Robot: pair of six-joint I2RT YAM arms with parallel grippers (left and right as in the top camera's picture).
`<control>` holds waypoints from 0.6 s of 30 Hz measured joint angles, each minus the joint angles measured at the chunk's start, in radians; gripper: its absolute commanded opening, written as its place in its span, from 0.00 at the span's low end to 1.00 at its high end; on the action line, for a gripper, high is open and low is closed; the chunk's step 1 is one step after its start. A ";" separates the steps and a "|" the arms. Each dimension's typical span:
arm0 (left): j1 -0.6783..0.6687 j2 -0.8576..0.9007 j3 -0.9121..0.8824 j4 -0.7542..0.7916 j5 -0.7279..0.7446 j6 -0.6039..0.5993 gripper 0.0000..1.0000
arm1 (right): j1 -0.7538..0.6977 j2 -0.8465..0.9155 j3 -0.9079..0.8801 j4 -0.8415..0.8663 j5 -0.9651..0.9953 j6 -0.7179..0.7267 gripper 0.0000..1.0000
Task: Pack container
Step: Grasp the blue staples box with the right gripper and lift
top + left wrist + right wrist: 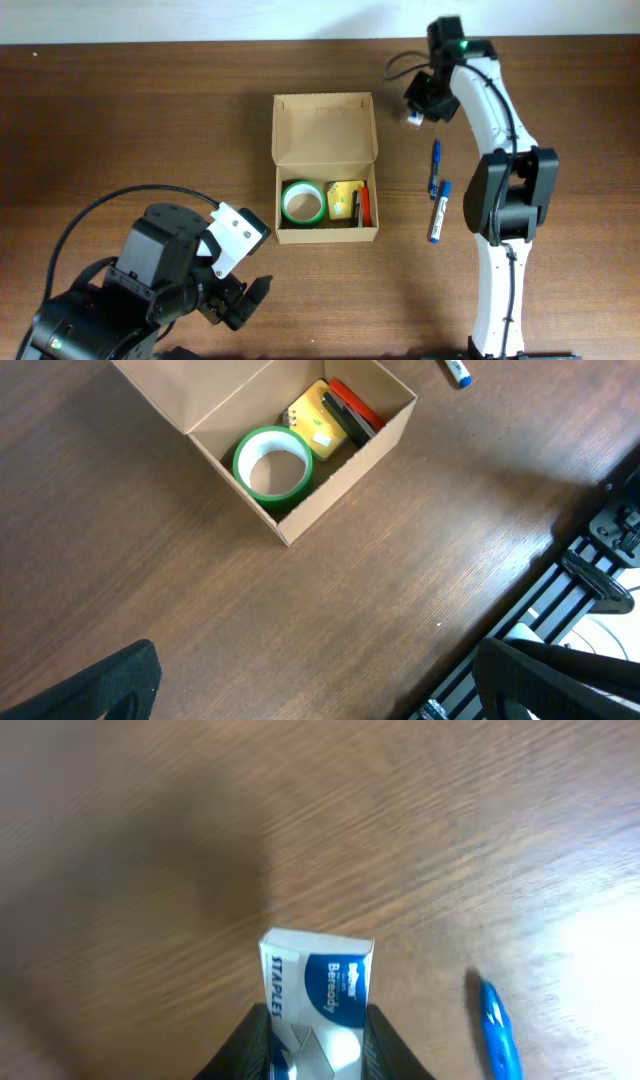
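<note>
The right hand (318,1042) is clamped on a small white and blue box of staples (318,988). It hangs over the bench (120,120), just past the right side of the open lid of the cardboard box (325,236). The cardboard box sits in the middle of the bench.

Inside it lie a green tape roll (302,202), a yellow thing (345,198) and a thin red and black thing (365,207). So I think the step now is bringing the staples over to put them in. The next move needs the hand to go across and down to the box and let go where there is room. There is not much room, so the staples may have to lie on top.

A blue pen (436,165) and a blue and white marker (440,212) lie on the bench to the right, not packed yet.

The left hand (243,300) waits below the box with its fingers wide apart, holding nothing.

I cannot tell what the yellow thing is. The right wrist view is blurry, and the bottom of the staples box is cut off.
</note>
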 measured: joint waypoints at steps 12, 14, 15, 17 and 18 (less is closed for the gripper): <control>0.000 0.000 0.000 0.000 0.000 0.000 1.00 | 0.031 0.000 0.577 -0.386 -0.103 -0.204 0.22; 0.000 0.000 0.000 0.000 0.000 0.000 1.00 | 0.060 0.000 0.642 -0.436 -0.108 -0.231 0.22; 0.000 0.000 0.000 0.000 0.000 0.000 1.00 | 0.075 0.000 0.666 -0.456 -0.108 -0.241 0.22; 0.000 0.000 0.000 0.000 0.000 0.000 0.99 | 0.119 0.000 0.705 -0.488 -0.115 -0.268 0.22; 0.000 0.000 0.000 0.000 0.000 0.000 1.00 | 0.139 -0.001 0.716 -0.488 -0.122 -0.278 0.22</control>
